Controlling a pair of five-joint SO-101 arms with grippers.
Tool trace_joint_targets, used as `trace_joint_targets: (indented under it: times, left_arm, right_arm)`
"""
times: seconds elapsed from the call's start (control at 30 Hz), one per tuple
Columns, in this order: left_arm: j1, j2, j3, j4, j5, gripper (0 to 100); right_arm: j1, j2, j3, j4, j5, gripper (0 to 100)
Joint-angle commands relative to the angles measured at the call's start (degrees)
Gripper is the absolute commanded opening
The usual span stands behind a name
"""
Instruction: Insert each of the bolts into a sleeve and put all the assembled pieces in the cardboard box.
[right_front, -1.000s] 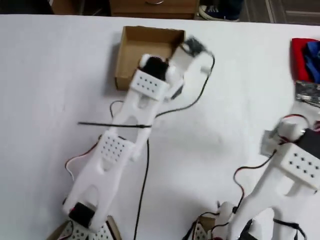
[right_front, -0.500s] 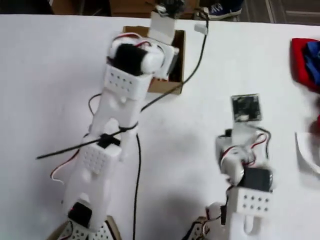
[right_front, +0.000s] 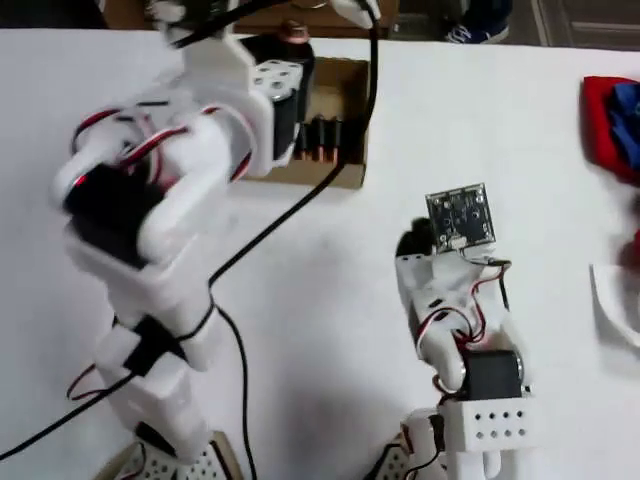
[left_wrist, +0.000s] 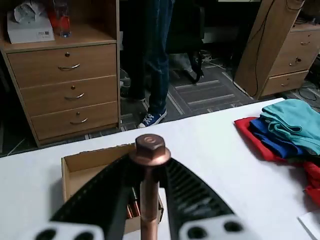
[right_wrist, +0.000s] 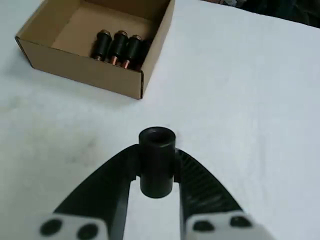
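Observation:
My left gripper (left_wrist: 148, 172) is shut on a copper bolt (left_wrist: 149, 150), held upright with its hex head up, high above the table near the cardboard box (left_wrist: 82, 167). In the high view the bolt's head (right_front: 293, 32) shows over the box's far rim (right_front: 345, 68). My right gripper (right_wrist: 156, 167) is shut on a black sleeve (right_wrist: 157, 150), its bore facing up, over bare table in front of the box (right_wrist: 75, 75). Three assembled pieces (right_wrist: 117, 46) lie side by side in the box, against its right wall (right_front: 318, 137).
Red and teal folded cloth (right_front: 612, 110) lies at the table's right edge, with a white object (right_front: 612, 305) nearer the front. Wooden drawers (left_wrist: 70, 90) stand beyond the far edge. The left arm's black cable (right_front: 280, 220) hangs across the table between the arms.
The left arm has risen and swung back from the box, with the bolt now upright. The right arm has come from the right edge to mid-table, carrying the sleeve.

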Motion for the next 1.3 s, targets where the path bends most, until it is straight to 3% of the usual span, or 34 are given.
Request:
trace_joint_targets:
  times: [0.0,0.2,0.37,0.5,0.67,0.87,1.03,1.27]
  left_arm:
    - [-1.23,-2.99,-1.54,1.14,0.62,2]
    - [-1.14,-3.87,-1.63,1.14,0.62,2]
    - [-1.58,-5.45,-0.66,1.14,6.86,2]
    - [-1.05,-9.14,3.12,1.14,7.12,2]
    - [-1.14,-20.57,14.55,1.14,7.21,2]
    - [-1.49,-37.89,38.37,0.26,7.38,2]
    - [-1.58,-45.8,60.35,-12.4,6.95,2]
    - [-1.14,-51.87,91.74,-43.25,7.38,2]
  right_arm:
    - [-2.59,-1.1,-0.35,-3.38,-2.02,2.1]
    - [-2.68,0.4,-0.35,-5.41,-2.02,2.1]
    - [-3.03,1.27,-0.26,-5.41,-2.37,2.1]
    - [-3.03,1.19,-0.26,-5.41,-2.37,2.1]
    - [-3.03,1.19,-0.26,-5.41,-2.37,2.1]
    - [-3.03,1.19,0.53,-6.29,-2.37,2.1]
    - [-3.12,1.19,3.78,-13.85,-2.46,2.1]
    - [-5.14,0.66,8.53,-26.24,-2.46,2.1]
